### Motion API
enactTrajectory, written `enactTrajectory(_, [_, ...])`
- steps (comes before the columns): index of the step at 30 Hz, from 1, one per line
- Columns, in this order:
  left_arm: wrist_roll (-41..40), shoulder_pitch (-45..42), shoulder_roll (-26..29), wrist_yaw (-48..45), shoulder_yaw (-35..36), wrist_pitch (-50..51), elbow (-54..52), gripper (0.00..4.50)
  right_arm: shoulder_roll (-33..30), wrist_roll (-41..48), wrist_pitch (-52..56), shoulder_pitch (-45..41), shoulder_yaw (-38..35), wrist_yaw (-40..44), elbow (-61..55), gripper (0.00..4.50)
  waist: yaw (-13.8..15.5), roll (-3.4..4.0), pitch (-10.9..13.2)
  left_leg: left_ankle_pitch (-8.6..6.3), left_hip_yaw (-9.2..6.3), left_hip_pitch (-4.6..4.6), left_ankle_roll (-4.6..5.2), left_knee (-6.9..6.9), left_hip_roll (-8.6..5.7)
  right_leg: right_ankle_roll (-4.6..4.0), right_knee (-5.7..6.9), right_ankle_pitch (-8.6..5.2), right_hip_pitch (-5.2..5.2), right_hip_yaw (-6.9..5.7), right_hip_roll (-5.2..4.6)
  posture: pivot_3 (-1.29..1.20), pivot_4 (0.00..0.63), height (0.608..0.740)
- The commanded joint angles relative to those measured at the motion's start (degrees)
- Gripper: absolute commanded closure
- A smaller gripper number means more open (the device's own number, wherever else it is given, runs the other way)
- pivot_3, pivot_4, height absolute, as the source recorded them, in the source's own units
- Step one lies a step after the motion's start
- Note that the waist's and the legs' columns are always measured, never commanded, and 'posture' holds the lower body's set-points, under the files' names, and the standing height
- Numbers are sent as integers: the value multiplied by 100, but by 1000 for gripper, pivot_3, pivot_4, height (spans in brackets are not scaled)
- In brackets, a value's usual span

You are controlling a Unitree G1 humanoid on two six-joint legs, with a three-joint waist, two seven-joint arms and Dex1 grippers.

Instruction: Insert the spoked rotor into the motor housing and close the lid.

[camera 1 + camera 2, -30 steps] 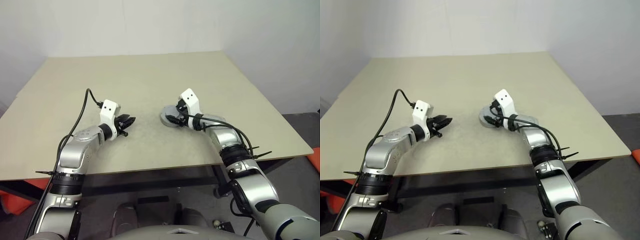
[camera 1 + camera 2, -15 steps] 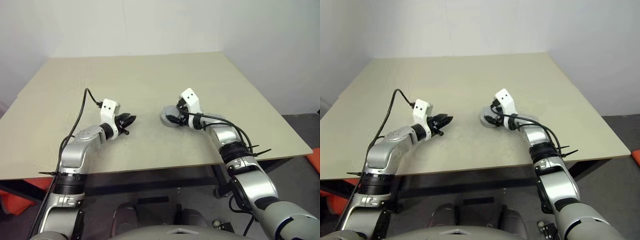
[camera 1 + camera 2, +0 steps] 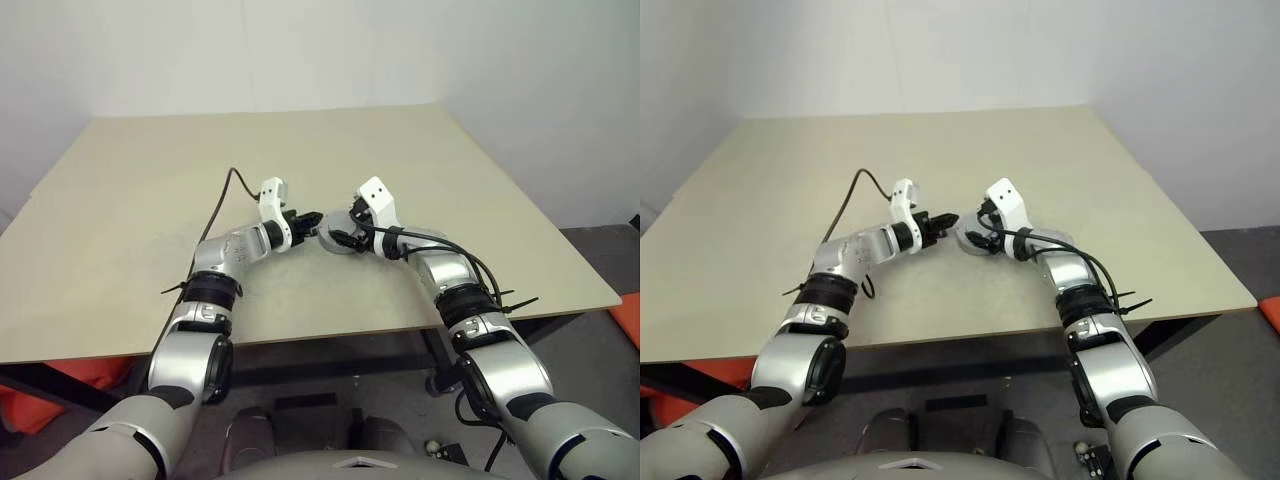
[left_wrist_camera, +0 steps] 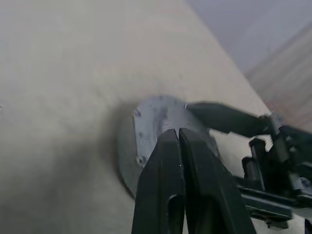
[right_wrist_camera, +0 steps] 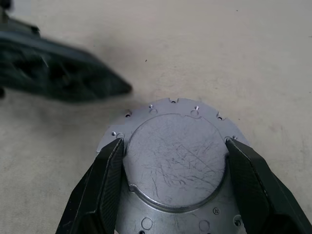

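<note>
Your left end effector (image 3: 312, 218) has swung in from out on the left side of the table (image 3: 150, 170) and now sits just beside the round metal part; its two fingers, which had a gap before, are now pressed tight together with nothing between them. Your right end effector (image 5: 170, 161) has not moved. Its fingers stand wide apart, one on each side of the round raised middle of the motor housing (image 5: 173, 163), and they look like they touch its sides, so it seems to be holding the part steady. What you see from above is a flat scratched silver face with a thin plate around it that has little holes. You cannot see copper windings from here, so you cannot tell which way up it lies or if it is already closed. It rests flat on the table near the middle, in front of you. The left fingertips point at its left edge, and the right arm comes in from the other side. The housing is round, so it has no long side to line up with. Both arms are about as near to it.
</note>
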Motion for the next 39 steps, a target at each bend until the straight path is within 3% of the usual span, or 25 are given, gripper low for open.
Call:
enactTrajectory(1, [94, -370, -30, -233, -31, -124, 330, 4462, -76, -146, 153, 152, -10, -171, -85, 1330, 8, 0, 0, 0, 0, -1, 0, 0, 0, 0, -1, 0, 0, -1, 0, 0, 0, 740])
enactTrajectory(13, [474, -484, -158, -115, -72, -190, 705, 4462, -151, 0, 491, 173, -98, -24, -438, 1330, 47, -1, 1, -1, -1, -2, 3, -1, -2, 0, -9, 0, 7, -3, -8, 0, 0, 740])
enactTrajectory(14, [477, -478, -165, -118, -73, -166, 676, 4500, -154, -21, 489, 156, -91, -45, -451, 587, 54, -1, 1, -2, -1, -2, 3, -2, -2, 0, -12, 0, 8, -3, -9, 0, 0, 740])
enactTrajectory(16, [472, -468, -172, -126, -70, -125, 629, 4500, -151, -53, 427, 139, -90, -94, -491, 42, 56, -1, 1, -3, -1, -4, 6, -4, -2, 0, -16, 0, 8, -3, -10, 0, 0, 740])
enactTrajectory(31, [457, -453, -217, -298, -114, 33, 483, 4500, -853, 733, 1639, 135, -626, 462, -2964, 42, 135, -2, 3, -18, 1, -32, 30, -17, -1, -1, -74, 1, 6, -7, -10, 0, 0, 740])
enactTrajectory(39, [463, -445, -287, -416, -176, 120, 382, 4500, -960, 1612, 3716, 182, -1838, -172, -2457, 42, 196, -2, 3, -17, 3, -30, 29, -20, -1, -1, -77, 1, 9, -7, -17, 0, 0, 740])
